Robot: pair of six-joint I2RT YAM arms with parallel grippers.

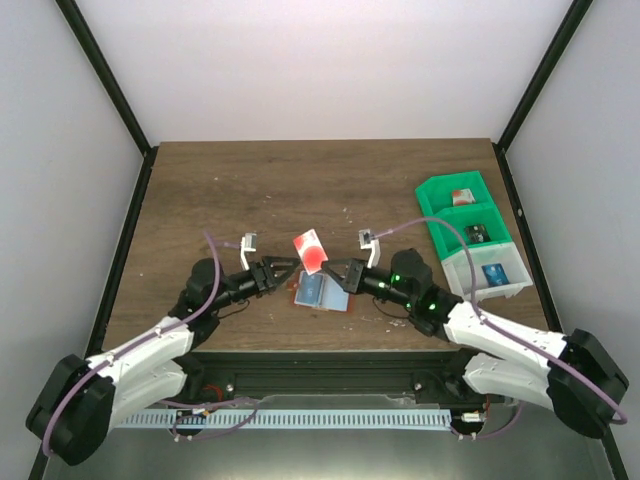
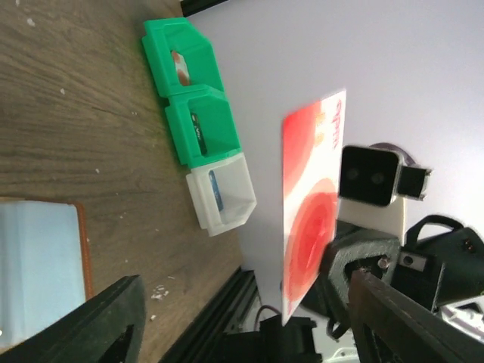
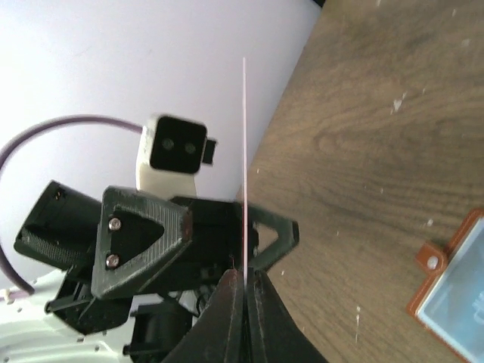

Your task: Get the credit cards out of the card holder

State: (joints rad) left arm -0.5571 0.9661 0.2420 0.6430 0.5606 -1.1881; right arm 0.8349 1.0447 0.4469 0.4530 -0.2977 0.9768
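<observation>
From above, we saw the left gripper [image 1: 283, 268] and the right gripper [image 1: 338, 275] facing each other over the near part of the brown table [image 1: 200, 190]. A red and white card [image 1: 309, 250] stood up in the air between them. The card holder [image 1: 322, 292] lay open on the table just under the card, with its pale blue insides facing up. Two green bins [image 1: 440, 190] and a white bin [image 1: 455, 275] sat in a row by the right edge, well apart from the card holder. A blue card [image 1: 491, 272] lay in the white bin.

From the left wrist, we saw the left gripper's two fingers spread wide, holding nothing. The red and white card stood on its end in front of them, with its bottom corner against the black tip of the right gripper. A pale blue corner of the card holder lay flat on the table at the left. The bins were farther back.

From the right wrist, we saw the card edge-on, like a thin line. The right gripper's two fingers were pressed tight on its lower end. The card holder's brown edge and snap tab showed at the bottom right.
</observation>
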